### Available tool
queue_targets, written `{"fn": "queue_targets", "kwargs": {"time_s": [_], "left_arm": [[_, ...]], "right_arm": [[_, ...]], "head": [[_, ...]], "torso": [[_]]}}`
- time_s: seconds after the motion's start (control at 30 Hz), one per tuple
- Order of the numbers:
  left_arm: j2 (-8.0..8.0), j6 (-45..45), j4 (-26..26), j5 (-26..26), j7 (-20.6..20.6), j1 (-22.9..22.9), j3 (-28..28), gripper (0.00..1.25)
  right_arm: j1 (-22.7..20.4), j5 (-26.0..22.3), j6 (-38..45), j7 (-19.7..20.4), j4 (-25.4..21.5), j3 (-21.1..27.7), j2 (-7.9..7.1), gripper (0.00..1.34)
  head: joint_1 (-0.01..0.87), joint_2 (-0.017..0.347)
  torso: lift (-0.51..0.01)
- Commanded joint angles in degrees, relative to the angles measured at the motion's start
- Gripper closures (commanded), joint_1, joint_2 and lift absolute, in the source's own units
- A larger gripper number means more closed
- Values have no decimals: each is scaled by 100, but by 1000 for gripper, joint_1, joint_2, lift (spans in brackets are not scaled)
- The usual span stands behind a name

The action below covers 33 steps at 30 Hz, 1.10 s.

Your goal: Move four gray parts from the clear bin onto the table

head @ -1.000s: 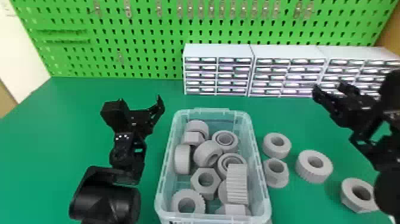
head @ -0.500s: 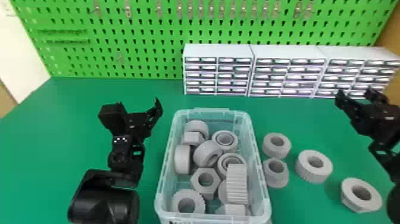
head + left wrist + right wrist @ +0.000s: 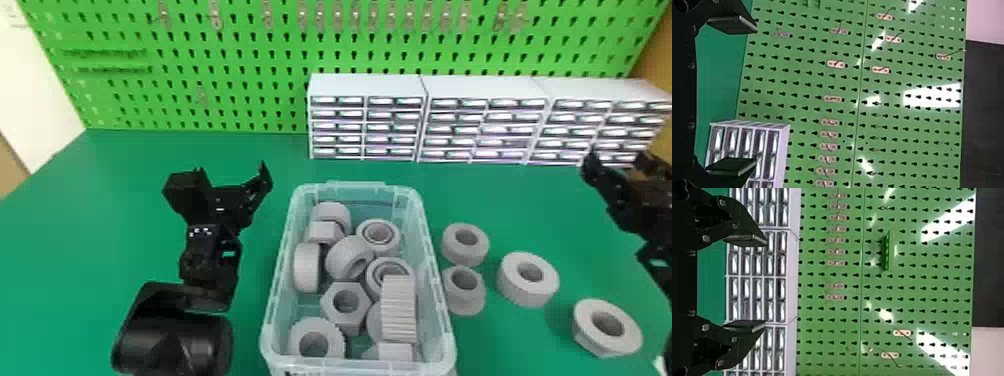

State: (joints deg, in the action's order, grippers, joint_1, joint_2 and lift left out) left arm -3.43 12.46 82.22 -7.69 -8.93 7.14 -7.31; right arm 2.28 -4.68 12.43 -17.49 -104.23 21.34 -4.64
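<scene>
Across the green table (image 3: 100,260), a green pegboard (image 3: 225,65) rises behind the work, dotted with small metal hooks (image 3: 215,17), and 3 white drawer cabinets (image 3: 370,117) stand along its foot, toward the right. The clear bin (image 3: 272,300) sits on the table with its long axis running from near to far.

Beside the bin's right wall, 4 gray parts lie on the table: a ring (image 3: 465,256), a collared piece (image 3: 465,300) just nearer, a wider ring (image 3: 525,295) to their right, and a flanged nut (image 3: 585,325) farthest right. All 4 lie with their holes facing up. Inside the bin is a jumble of gray pieces: a ribbed wheel (image 3: 398,307) stands on edge, its rim running near to far and its axle line left to right; a hex nut (image 3: 332,310) tips its hole upward beside it.

The left tool (image 3: 232,177) is spread wide left of the bin, holding 0 parts. The right tool (image 3: 617,162), above the table's right side, is partly open and empty.
</scene>
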Motion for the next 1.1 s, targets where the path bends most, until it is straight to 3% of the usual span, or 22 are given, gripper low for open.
{"fn": "queue_targets", "kwargs": {"time_s": [0.0, 0.37, 0.6, 1.07], "left_arm": [[36, 2, 13, 136, 6, -11, 1, 102], [53, -6, 57, 92, 50, 6, 10, 102], [62, -208, 216, 171, 287, 59, 124, 102], [124, -244, 233, 215, 348, 112, 124, 102]], "right_arm": [[-70, 3, -171, 0, -1, 125, 42, 524], [-114, 20, -215, 0, -53, 309, 95, 524], [-96, 90, -215, 0, -97, 362, 113, 524], [1, 117, -31, 0, -89, 177, 33, 524]], "head": [[693, 72], [693, 72], [693, 72], [693, 72]], "torso": [[-52], [-52], [-52], [-52]]}}
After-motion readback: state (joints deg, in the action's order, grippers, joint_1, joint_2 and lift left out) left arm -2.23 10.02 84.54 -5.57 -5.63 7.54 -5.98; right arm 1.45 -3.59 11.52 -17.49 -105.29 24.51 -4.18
